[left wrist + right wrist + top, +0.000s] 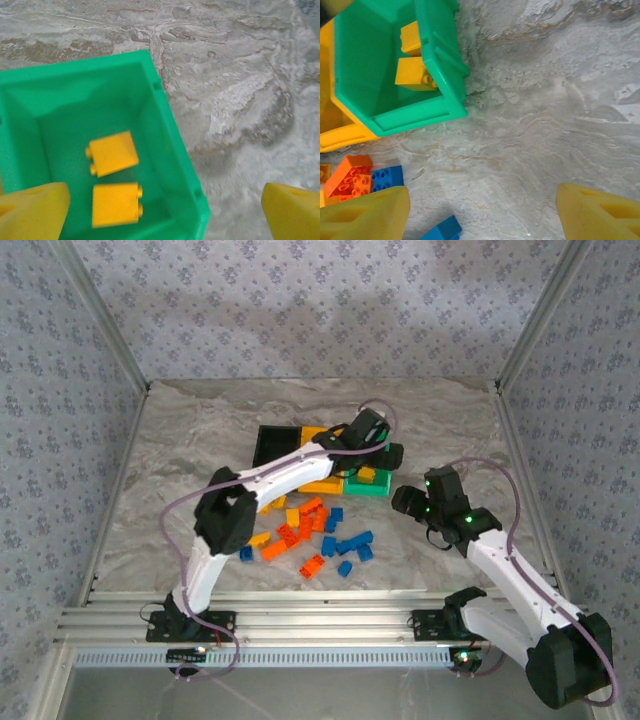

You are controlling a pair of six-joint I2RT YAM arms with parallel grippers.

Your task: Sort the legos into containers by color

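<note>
Table [200, 430]: marbled grey surface, walled on three sides.

Left arm [270, 475]: reaches far and right across the bins. Right arm [510, 580]: bent, with its wrist to the right of the bins.

Containers: three bins joined in a row at the far centre of the table. The black bin [275, 445] is on the left, the yellow-orange bin [322, 483] in the middle and the green bin [370, 483] on the right.

Left gripper [160, 215]: above the right wall of the green bin. Jaws spread wide, nothing held.

Right gripper [480, 210]: over bare table to the near right of the green bin. Jaws well apart, nothing held.

Legos [310, 535]: loose pile on the table just near of the bins. Red-orange pieces lie in the middle, blue ones mostly to the right and yellow-orange ones to the left.

Inside the green bin: two yellow-orange bricks [112, 153], lying close together on the floor.
</note>
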